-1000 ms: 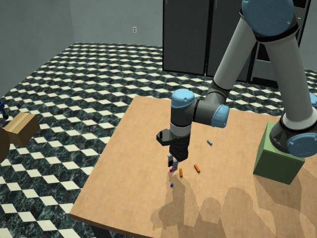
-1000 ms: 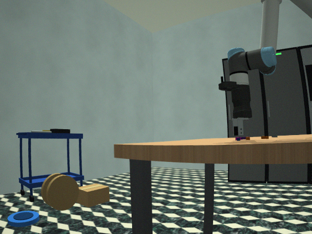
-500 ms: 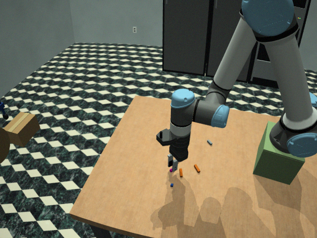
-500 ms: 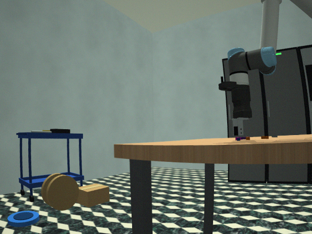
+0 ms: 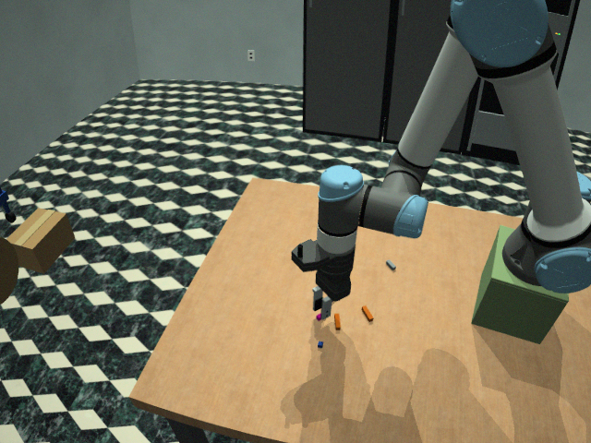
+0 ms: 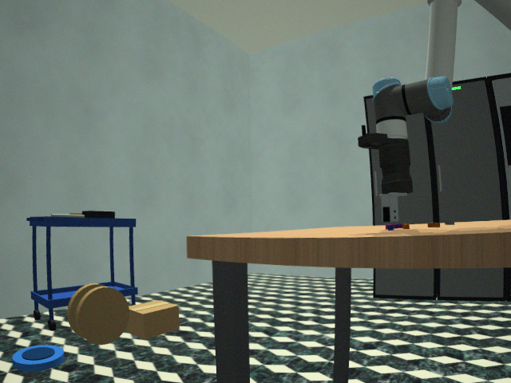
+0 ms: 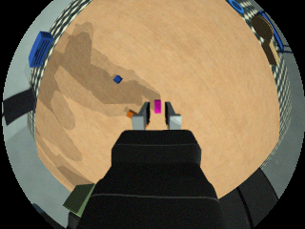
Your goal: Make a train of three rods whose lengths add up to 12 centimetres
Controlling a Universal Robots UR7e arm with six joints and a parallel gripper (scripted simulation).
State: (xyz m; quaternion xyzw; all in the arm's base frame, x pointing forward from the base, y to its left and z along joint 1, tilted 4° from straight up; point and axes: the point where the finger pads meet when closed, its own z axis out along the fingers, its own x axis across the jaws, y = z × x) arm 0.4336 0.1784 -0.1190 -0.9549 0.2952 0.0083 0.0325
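My gripper (image 5: 320,307) points straight down over the table, its fingers partly open with nothing held. A small magenta rod (image 5: 319,316) lies flat on the table just below, seen between the fingertips in the wrist view (image 7: 158,107). The fingertips hang slightly above it. An orange rod (image 5: 337,320) lies just right of the magenta one, and a second orange rod (image 5: 367,313) lies further right. A tiny blue rod (image 5: 320,343) lies nearer the front. A grey rod (image 5: 391,264) lies apart at the back right.
A green block (image 5: 517,291) under the arm's base stands at the table's right side. The table's left edge runs not far from the rods. On the floor are a cardboard box (image 5: 40,238) and a blue cart (image 6: 82,255).
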